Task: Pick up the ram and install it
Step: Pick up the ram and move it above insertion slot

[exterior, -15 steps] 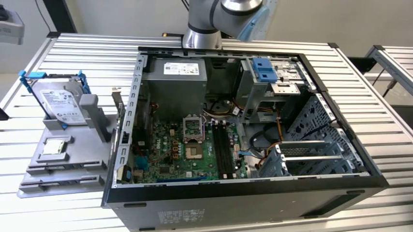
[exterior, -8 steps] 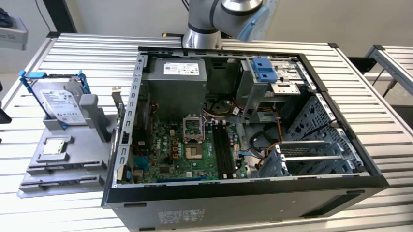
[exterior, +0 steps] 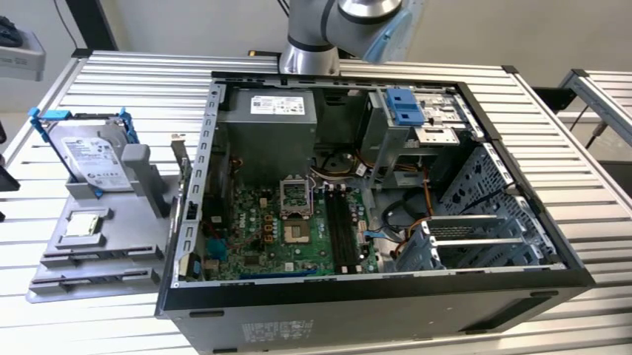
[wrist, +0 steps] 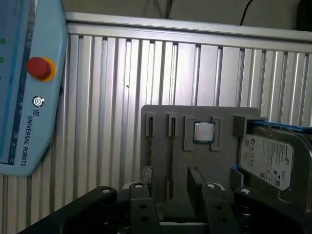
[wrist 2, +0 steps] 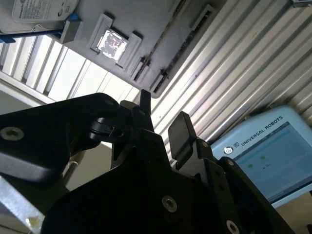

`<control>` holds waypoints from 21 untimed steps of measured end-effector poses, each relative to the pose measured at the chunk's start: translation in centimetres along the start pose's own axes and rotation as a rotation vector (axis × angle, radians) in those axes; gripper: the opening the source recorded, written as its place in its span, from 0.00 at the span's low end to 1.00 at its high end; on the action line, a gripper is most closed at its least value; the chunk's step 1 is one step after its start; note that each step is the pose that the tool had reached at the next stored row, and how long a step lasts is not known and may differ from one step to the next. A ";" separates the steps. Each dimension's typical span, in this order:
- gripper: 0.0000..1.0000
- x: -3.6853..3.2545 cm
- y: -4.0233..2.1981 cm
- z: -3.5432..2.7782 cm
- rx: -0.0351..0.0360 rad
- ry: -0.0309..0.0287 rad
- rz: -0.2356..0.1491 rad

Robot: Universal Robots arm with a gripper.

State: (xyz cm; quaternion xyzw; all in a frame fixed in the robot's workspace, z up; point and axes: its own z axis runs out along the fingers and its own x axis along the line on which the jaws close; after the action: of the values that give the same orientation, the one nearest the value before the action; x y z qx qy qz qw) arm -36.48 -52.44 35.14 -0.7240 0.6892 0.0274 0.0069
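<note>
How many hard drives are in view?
1: the silver hard drive with blue rails stands on the grey plastic fixture, on the exterior view's left of the open black computer case. Drive bays inside may hide others.

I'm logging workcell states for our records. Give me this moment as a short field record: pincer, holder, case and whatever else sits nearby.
pincer: open, nothing between its fingers
holder: grey, on the slatted table, to the exterior view's left of the case
hard drive: blue rails, propped in the holder
processor chip: lying in a holder recess
narrow slots: in the holder; contents cannot be told
case: open, side panel off
motherboard: green, inside the case
pendant: light blue, with a red button
</note>
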 end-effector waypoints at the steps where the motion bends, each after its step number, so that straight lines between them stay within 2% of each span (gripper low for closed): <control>1: 1.00 0.00 0.00 0.00 0.0001 0.0000 0.000; 6: 1.00 0.01 0.00 0.18 0.0005 -0.0003 0.000; 21: 1.00 0.11 -0.06 2.63 -0.0003 0.0066 0.003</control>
State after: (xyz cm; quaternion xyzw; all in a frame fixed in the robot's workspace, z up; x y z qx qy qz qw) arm -36.49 -52.42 32.51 -0.7232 0.6902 0.0251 0.0044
